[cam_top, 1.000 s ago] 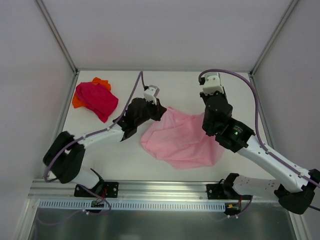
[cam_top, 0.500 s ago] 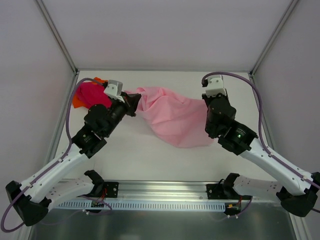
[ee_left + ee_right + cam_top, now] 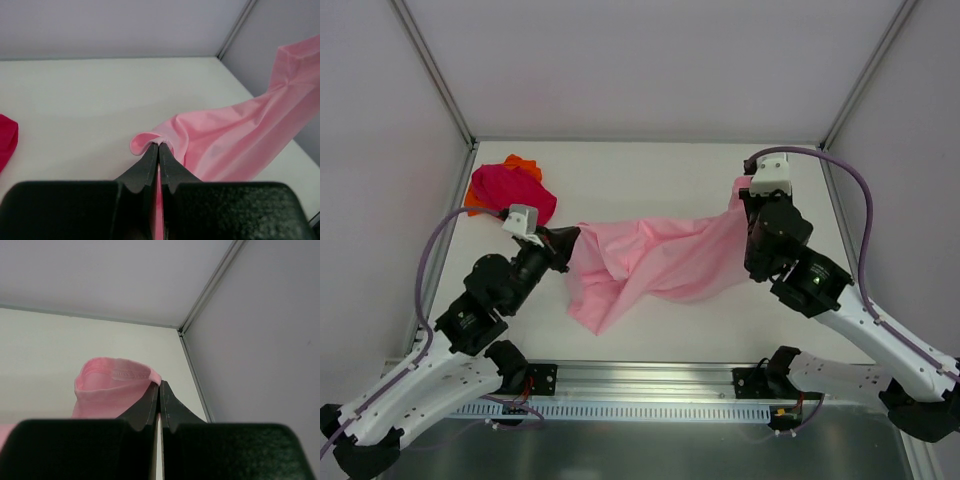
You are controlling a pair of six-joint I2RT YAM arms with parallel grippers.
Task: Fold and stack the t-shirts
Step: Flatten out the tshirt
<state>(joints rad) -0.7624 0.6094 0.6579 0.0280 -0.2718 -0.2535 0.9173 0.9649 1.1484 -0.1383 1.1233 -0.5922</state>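
The light pink t-shirt (image 3: pixel 655 260) hangs stretched between my two grippers above the table, sagging to a bunch at its lower left. My left gripper (image 3: pixel 570 238) is shut on its left edge; the left wrist view shows the pink cloth (image 3: pixel 230 145) pinched between the closed fingertips (image 3: pixel 158 146). My right gripper (image 3: pixel 745 195) is shut on its right end; the right wrist view shows a hemmed pink edge (image 3: pixel 112 385) held at the fingertips (image 3: pixel 160 385). The magenta t-shirt (image 3: pixel 515 195) lies crumpled at the back left, on top of the orange t-shirt (image 3: pixel 523 163).
White table (image 3: pixel 660 170) with grey walls on three sides. The back right corner post (image 3: pixel 210 285) is close to my right gripper. A metal rail (image 3: pixel 640 375) runs along the near edge by the arm bases.
Both grippers have lifted the light pink t-shirt and pulled it apart. The left gripper swung left and then toward the near side; the right gripper moved a little to the right. The shirt went from bunched to stretched.
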